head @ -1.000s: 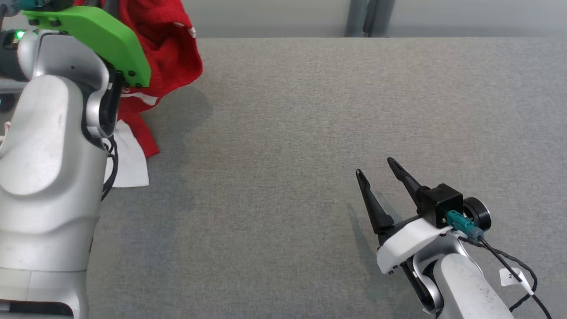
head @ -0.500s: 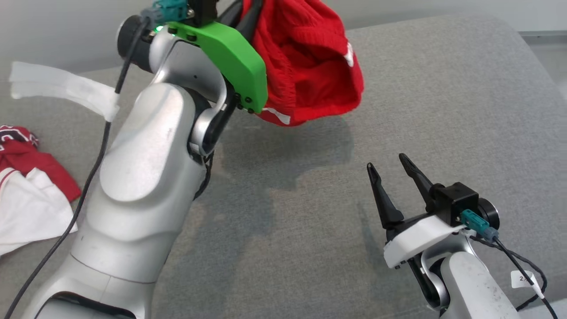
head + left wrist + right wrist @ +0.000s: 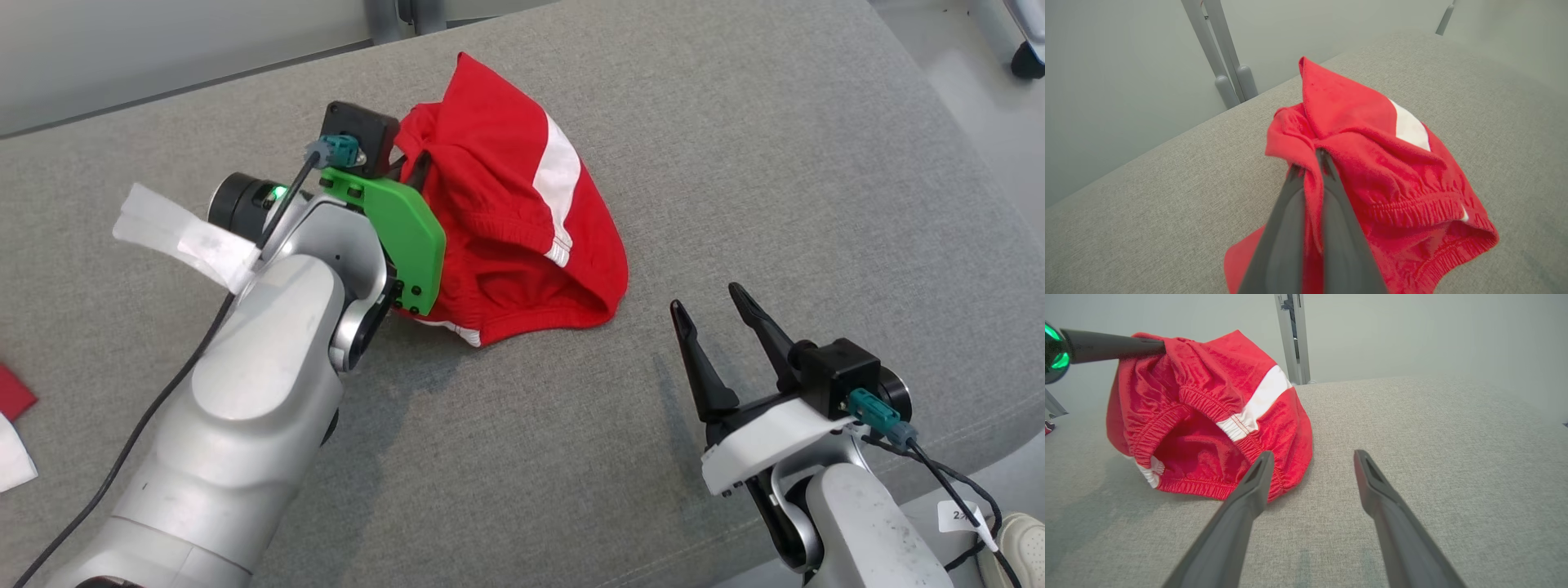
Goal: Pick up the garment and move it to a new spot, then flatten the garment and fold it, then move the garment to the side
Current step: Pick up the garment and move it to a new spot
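Lowered since half a second ago, when it hung clear, the garment [image 3: 506, 245] now rests its elastic hem on the grey fabric surface [image 3: 735, 163], near the far edge and about midway along it. It is red with a white stripe, bunched into a dome. The left gripper [image 3: 1307, 163] is pinched tight on a fold at its top. The right gripper [image 3: 705, 297] hovers with fingers spread wide and empty, toward the near edge, just beside the garment. Red and white cloth [image 3: 12, 441] lies at the left edge.
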Motion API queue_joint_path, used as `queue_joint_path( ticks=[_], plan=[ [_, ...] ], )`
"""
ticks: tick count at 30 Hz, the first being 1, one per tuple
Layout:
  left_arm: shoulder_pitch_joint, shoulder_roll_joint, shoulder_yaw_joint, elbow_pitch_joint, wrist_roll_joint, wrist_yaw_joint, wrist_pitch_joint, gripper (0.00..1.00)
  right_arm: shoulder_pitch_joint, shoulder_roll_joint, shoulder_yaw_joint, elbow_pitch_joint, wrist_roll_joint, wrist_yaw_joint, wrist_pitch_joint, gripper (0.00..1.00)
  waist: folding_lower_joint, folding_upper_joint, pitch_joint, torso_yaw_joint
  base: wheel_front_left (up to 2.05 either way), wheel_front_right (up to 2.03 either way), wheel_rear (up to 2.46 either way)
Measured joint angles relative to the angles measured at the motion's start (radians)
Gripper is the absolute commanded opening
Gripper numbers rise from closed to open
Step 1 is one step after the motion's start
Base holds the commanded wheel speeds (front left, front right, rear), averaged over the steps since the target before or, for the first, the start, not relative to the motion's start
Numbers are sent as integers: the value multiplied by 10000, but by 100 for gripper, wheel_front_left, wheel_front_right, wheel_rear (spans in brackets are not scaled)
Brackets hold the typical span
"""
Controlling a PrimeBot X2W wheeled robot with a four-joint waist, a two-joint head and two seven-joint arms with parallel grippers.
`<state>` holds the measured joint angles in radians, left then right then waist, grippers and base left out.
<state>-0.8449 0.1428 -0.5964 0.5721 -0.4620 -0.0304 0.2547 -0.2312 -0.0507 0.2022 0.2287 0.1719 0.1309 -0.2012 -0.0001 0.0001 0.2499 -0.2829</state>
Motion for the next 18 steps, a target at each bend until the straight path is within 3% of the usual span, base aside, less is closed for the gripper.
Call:
queue_joint_path(
  ticks=[2,3,4,12,16,18],
  plan=[
    [67,125,-77,372,211,117,-267,0,-6,4,19,52,0,0,-21,100,0,0,91,-62,0,0,0],
    [65,192,-136,554,360,209,-430,22,-28,2,38,79,-2,0,-27,100,0,0,121,-78,0,0,0],
    [53,253,-173,748,508,330,-604,100,-54,-2,58,98,-2,0,-27,100,0,0,135,-81,0,0,0],
    [12,483,-92,1839,786,878,-1256,100,-216,6,102,230,-56,0,15,100,0,0,-47,104,0,0,0],
    [84,244,151,1749,313,763,-1565,100,-67,10,-36,213,-178,0,77,100,0,0,-251,302,0,0,0],
    [366,-71,247,1379,-132,433,-1636,100,117,6,-192,167,-249,0,153,100,0,0,-418,485,0,0,0]
  ],
)
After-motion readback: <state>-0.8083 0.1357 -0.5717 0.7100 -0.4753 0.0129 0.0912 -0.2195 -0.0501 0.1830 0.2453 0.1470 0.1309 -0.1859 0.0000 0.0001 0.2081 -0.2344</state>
